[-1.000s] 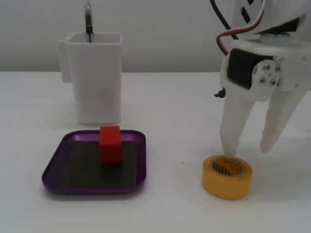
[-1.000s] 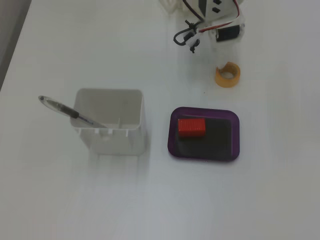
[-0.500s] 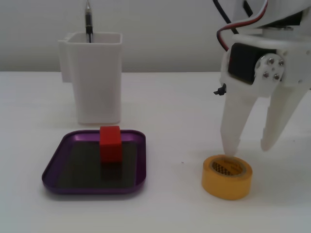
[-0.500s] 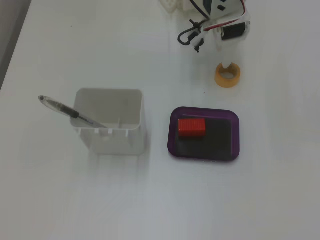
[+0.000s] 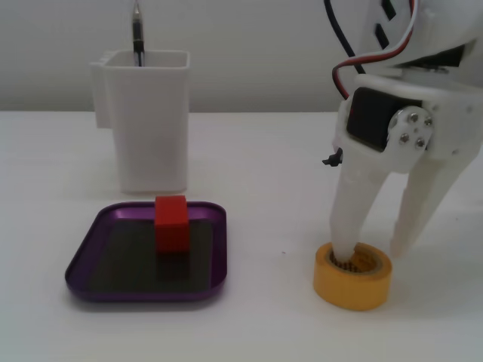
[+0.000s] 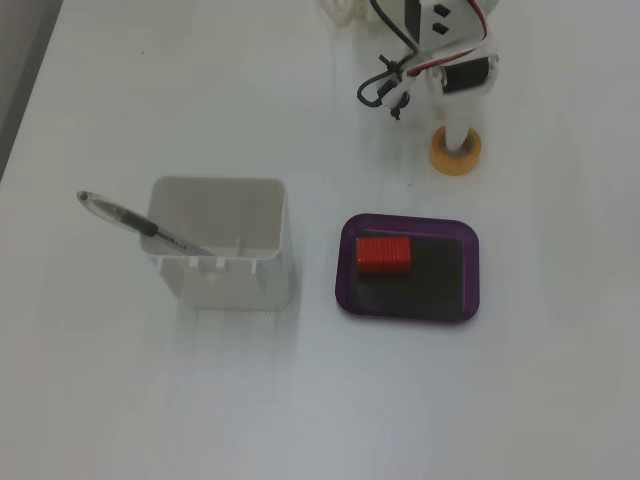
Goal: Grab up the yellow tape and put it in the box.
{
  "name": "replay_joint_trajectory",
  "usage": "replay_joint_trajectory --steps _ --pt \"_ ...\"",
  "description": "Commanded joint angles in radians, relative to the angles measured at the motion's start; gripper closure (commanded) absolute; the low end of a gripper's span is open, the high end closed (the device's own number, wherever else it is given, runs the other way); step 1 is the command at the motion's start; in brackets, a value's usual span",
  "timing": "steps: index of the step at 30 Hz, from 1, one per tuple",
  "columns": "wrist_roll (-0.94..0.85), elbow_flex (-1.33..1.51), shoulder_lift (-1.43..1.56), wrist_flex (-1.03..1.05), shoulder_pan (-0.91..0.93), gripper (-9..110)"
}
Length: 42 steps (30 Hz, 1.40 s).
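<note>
The yellow tape (image 5: 352, 286) lies flat on the white table, to the right of the box in a fixed view. It also shows in the top-down fixed view (image 6: 445, 158), beyond the box. My gripper (image 5: 370, 256) comes down from above and is open. One white finger (image 5: 349, 219) reaches into the roll's hole, the other finger (image 5: 411, 219) stands outside the roll's far right side. The box (image 5: 81, 265) is a shallow purple tray (image 6: 345, 275) with a dark floor. In the top-down fixed view my gripper (image 6: 455, 132) is right over the roll.
A red cube (image 5: 171, 222) stands in the tray's back part (image 6: 384, 254). A tall white container (image 5: 149, 121) holding a pen (image 5: 137, 34) stands behind the tray; it sits left of the tray in the top-down fixed view (image 6: 222, 250).
</note>
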Motion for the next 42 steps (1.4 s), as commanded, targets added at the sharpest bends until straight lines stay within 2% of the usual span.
replay_joint_trajectory --steps 1,4,10,15,20,27,31,35,42 --pt "-0.008 0.003 0.003 -0.029 0.003 85" --pt "-0.008 0.035 -0.006 -0.067 0.005 88" --pt "0.002 0.037 -0.138 -0.092 0.005 102" --pt "0.002 0.034 -0.138 -0.094 0.002 102" --pt "0.0 -0.017 0.002 -0.091 0.005 102" --pt "0.003 -0.273 0.103 -0.009 0.008 102" --pt "0.081 -0.419 0.092 -0.02 0.06 102" --pt "0.15 -0.537 -0.029 -0.021 0.12 102" --pt "0.163 -0.819 -0.373 -0.008 0.121 102"
